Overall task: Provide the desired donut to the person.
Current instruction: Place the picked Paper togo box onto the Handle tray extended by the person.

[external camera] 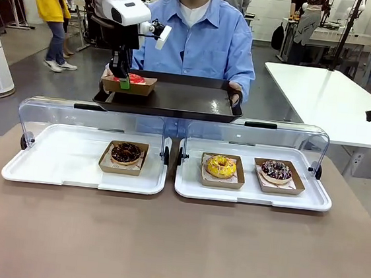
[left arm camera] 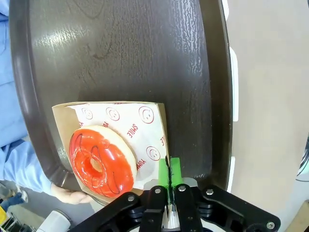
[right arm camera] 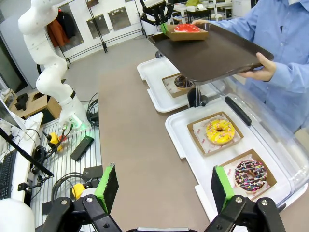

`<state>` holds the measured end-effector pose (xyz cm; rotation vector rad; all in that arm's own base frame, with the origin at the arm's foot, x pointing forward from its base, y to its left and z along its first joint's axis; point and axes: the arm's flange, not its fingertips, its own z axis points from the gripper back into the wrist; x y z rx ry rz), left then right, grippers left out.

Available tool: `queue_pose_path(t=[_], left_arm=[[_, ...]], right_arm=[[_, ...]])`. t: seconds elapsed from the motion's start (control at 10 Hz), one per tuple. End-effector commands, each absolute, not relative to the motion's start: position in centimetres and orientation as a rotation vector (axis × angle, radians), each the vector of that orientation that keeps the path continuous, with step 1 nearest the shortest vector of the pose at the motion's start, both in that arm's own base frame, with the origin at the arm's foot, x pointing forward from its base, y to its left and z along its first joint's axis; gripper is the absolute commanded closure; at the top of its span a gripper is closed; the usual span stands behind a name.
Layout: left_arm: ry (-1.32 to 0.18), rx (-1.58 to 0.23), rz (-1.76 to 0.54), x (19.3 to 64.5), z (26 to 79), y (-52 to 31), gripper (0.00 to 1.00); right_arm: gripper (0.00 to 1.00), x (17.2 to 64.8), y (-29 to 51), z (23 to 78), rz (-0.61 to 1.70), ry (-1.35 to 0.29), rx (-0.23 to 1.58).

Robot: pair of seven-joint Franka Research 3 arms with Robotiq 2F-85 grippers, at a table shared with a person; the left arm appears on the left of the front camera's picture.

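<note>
Here, the left gripper [external camera: 124,83] was clamped on the near rim of the brown card tray [external camera: 141,88] under the red-glazed donut [external camera: 134,78], at the left end of the person's [external camera: 202,44] dark serving tray [external camera: 183,100] (right gripper [right arm camera: 164,181] gaping, far right).

We are in a robotics lab: a white jointed robot arm [right arm camera: 46,63] stands beside our long brown desk [external camera: 174,244], loose black cables [right arm camera: 91,108] trail over a white wire rack [right arm camera: 58,164], and plain white desks [external camera: 322,100] stand on the grey floor behind.
</note>
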<state>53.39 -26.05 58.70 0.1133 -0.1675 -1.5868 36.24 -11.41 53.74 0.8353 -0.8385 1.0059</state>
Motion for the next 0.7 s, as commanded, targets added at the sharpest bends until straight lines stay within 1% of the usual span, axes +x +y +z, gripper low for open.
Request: queue_pose_path(t=[0.0, 0.1, 0.2, 0.3, 0.6], left_arm=[[-0.186, 0.090, -1.609, 53.03, 58.54, -25.64, 0.43], [-0.187, 0.093, -1.607, 52.85, 58.60, -25.60, 0.00], [-0.185, 0.091, -1.611, 53.02, 58.69, -25.63, 0.41], [-0.184, 0.091, -1.616, 53.13, 58.77, -25.69, 0.00], [-0.176, 0.085, -1.618, 53.02, 58.74, -25.70, 0.01]], right_arm=[[0.00, 36.34, -11.33, 53.83, 1.013, -0.854, 0.845], [0.00, 36.34, -11.33, 53.83, 1.013, -0.854, 0.845], [0.00, 36.34, -11.33, 53.83, 1.013, -0.854, 0.845], [0.00, 36.34, -11.33, 53.83, 1.013, -0.854, 0.845], [0.00, 36.34, -11.33, 53.83, 1.013, -0.854, 0.845]])
